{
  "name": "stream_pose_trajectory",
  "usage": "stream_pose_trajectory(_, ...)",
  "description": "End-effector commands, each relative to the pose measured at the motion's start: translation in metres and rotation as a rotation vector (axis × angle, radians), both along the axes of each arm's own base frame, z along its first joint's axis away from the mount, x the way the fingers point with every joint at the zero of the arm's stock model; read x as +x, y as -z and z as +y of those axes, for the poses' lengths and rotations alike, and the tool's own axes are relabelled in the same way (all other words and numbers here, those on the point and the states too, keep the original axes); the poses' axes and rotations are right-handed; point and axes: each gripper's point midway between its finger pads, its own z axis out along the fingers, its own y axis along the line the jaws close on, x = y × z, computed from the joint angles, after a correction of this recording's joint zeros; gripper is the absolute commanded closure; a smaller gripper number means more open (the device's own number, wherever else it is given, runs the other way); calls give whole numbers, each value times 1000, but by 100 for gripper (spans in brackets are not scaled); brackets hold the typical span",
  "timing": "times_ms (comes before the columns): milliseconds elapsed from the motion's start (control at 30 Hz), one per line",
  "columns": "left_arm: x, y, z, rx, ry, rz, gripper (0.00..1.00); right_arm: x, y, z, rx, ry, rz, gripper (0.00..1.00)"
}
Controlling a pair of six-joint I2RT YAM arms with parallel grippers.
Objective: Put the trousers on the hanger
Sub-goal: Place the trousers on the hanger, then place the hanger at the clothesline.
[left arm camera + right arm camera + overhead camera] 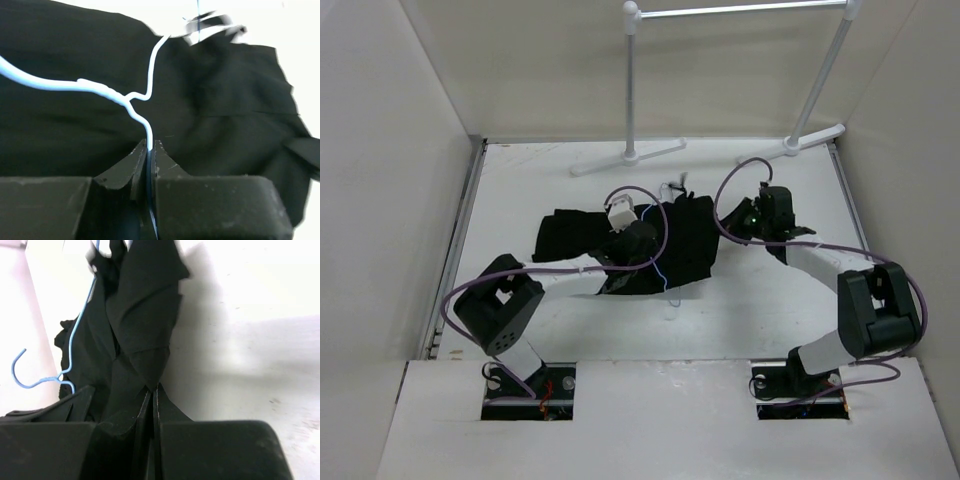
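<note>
The black trousers lie bunched on the white table, mid-centre. My left gripper sits over them, shut on the thin pale hanger. In the left wrist view the wire runs straight into the closed fingertips, with the trousers behind. My right gripper is at the trousers' right edge. In the right wrist view it is shut on a corner of the trousers. The hanger lies across the fabric there, its hook at the left.
A white garment rack stands at the back, its feet on the table's far edge. White walls close in the left, right and back sides. Purple cables loop over both arms.
</note>
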Motion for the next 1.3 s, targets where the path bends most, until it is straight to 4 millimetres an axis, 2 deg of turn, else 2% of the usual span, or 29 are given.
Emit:
stream_pose_trajectory(0, 3, -8, 28, 111, -12, -37, 98, 11, -21, -20, -20, 54, -50, 91)
stream_pose_trajectory(167, -1, -2, 61, 187, -30, -20, 98, 12, -15, -43, -46, 114, -36, 91)
stream_pose_trajectory(267, -3, -6, 69, 211, -22, -22, 98, 13, -9, -50, -60, 134, -26, 91)
stream_pose_trajectory(500, 1, -33, 64, 215, -6, -79, 97, 17, 7, -57, -91, 156, 9, 90)
stream_pose_trajectory(733, 5, -66, 50, 203, 11, -147, 97, 16, 17, -57, -108, 171, 36, 83)
stream_pose_trajectory(933, 7, -136, 37, 218, 31, -272, 97, 9, 13, -53, -112, 169, 47, 81)
stream_pose_trajectory(1033, 3, -182, 26, 212, 61, -337, 97, -2, -1, -43, -107, 144, 24, 72)
stream_pose_trajectory(1100, -2, -214, 21, 192, 77, -370, 97, -13, -19, -40, -104, 128, -12, 57)
stream_pose_trajectory(1167, -8, -246, 19, 166, 88, -397, 97, -26, -48, -41, -108, 122, -79, 43)
stream_pose_trajectory(1233, -15, -279, 18, 143, 104, -427, 97, -39, -81, -44, -117, 111, -156, 37)
stream_pose_trajectory(1267, -18, -295, 18, 132, 114, -441, 97, -47, -104, -45, -121, 98, -214, 34)
